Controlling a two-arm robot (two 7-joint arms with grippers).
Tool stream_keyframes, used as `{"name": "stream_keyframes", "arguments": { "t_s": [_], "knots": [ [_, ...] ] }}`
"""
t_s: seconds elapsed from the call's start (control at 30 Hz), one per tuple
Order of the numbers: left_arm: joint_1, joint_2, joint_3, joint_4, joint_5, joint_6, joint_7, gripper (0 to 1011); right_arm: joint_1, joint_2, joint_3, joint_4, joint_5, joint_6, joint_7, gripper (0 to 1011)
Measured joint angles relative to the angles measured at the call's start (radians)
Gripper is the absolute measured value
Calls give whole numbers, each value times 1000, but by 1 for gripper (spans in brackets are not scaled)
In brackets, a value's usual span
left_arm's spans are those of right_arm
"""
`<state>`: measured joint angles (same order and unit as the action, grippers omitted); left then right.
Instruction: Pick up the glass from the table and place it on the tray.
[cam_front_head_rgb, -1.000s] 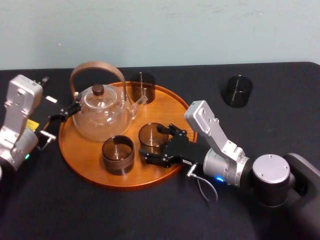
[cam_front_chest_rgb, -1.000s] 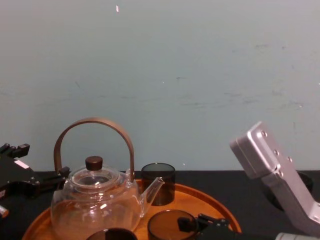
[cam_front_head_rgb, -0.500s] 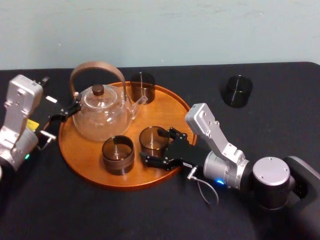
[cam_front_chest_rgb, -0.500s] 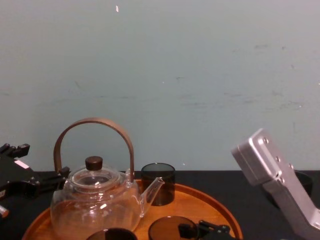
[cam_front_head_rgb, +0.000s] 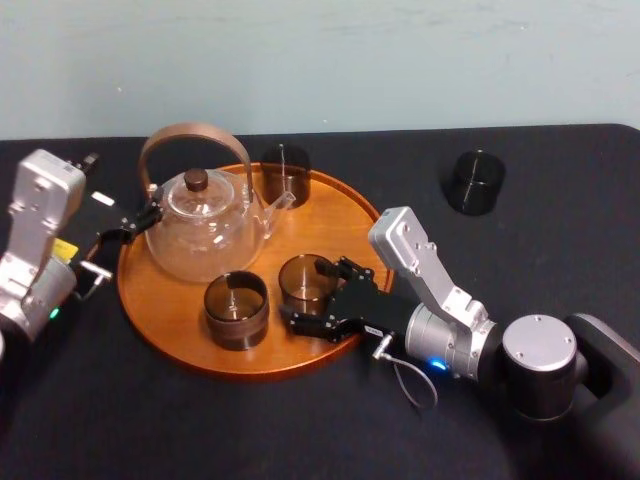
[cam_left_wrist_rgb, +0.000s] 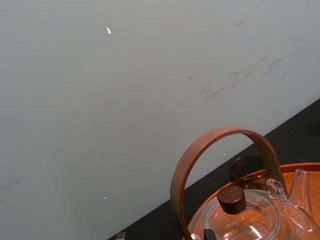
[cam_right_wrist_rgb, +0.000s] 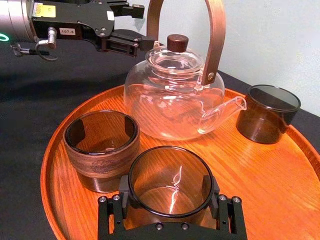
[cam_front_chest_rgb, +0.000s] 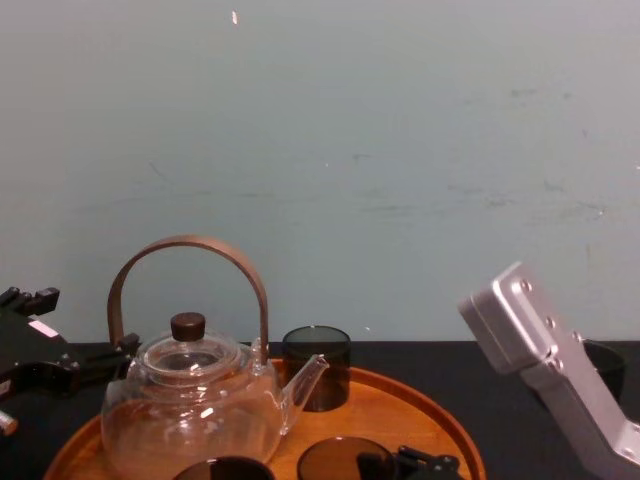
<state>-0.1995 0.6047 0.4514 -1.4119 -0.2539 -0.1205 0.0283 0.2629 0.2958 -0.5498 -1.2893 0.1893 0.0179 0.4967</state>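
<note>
The chest view's bottom edge cuts off the glass (cam_front_chest_rgb: 335, 460) and the teapot (cam_front_chest_rgb: 195, 420). The right gripper (cam_right_wrist_rgb: 167, 189) hides the glass's base.

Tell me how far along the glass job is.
Done: the glass looks set on the tray, near the teapot. In hand: the right gripper clasps it, fingers on both sides. Remaining: release and withdraw. The left gripper idles beside the tray.
</note>
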Motion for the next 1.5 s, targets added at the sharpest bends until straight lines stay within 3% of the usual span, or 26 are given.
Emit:
{"name": "stream_keyframes", "arguments": {
  "t_s": [0.43,0.6,0.83,1.5],
  "knots": [
    [0,0,0,0,0,0,0,1010,0,1,0,-1,-1,-1,0,908],
    [0,0,0,0,0,0,0,1009,0,2,0,-2,-1,-1,0,1000],
    [0,0,0,0,0,0,0,1010,-2,6,3,-7,4,-1,2,1002],
    [0,0,0,0,0,0,0,1010,-82,80,41,-106,36,2,0,1002]
  ]
}}
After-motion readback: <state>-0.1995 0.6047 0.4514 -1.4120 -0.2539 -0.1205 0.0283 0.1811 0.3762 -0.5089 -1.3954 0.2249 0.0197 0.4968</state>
